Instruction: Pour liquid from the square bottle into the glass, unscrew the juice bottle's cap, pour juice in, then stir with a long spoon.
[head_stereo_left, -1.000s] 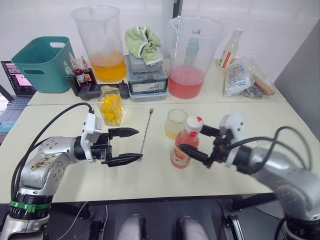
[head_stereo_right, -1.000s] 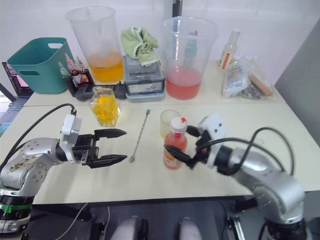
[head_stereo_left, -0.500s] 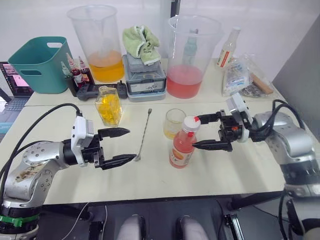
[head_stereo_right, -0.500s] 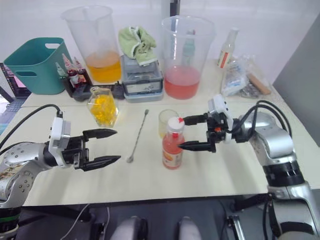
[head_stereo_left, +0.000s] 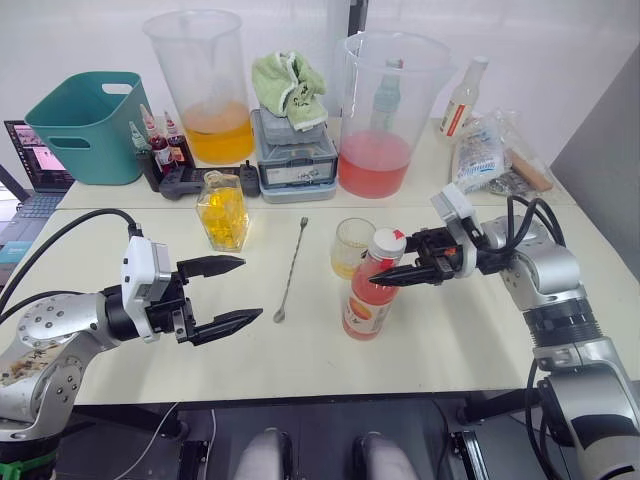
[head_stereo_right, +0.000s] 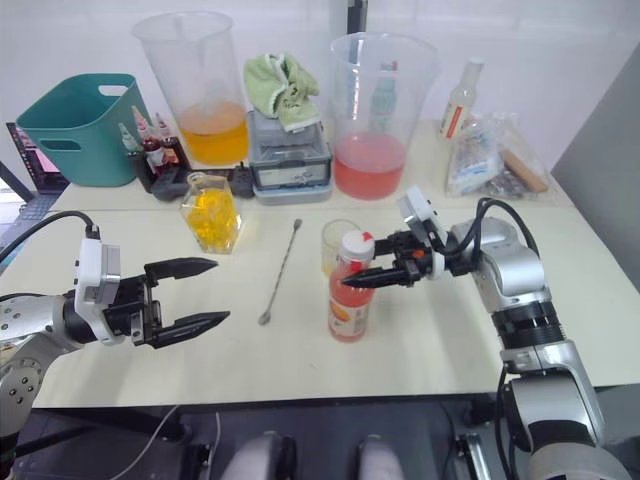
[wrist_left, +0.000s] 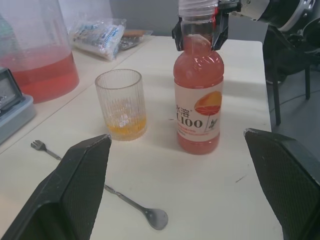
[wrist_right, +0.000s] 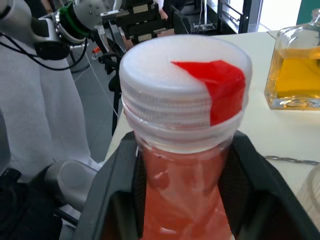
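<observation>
My left arm reaches across the near left of the table, forearm pointing right, and the left gripper (head_stereo_left: 222, 292) hangs well above the tabletop with its two black fingers spread wide, nothing between them. Behind it, toward the back of the near table, the square bottle (head_stereo_left: 221, 209) stands upright with yellow liquid, apart from the gripper. Right of that the long spoon (head_stereo_left: 291, 271) lies flat on the table, bowl end nearest me, handle running away toward the back. Next comes the glass (head_stereo_left: 352, 246), upright, a little yellow liquid in the bottom, just behind the juice bottle (head_stereo_left: 369, 289). That bottle stands upright near the table's middle, pink-red liquid, whitish label with an orange fruit picture; in the left wrist view I read "C100" on it with some small characters above that I can't make out. The cap (wrist_right: 185, 80) is on the bottle, white with a red patch on top. My right arm comes in from the right, elbow bent, forearm reaching left, and the right gripper (head_stereo_left: 392, 268) has one finger on each side of the bottle's neck just under the cap; the right wrist view shows both fingers (wrist_right: 250, 170) snug against the neck, so jaws pinching the neck.
</observation>
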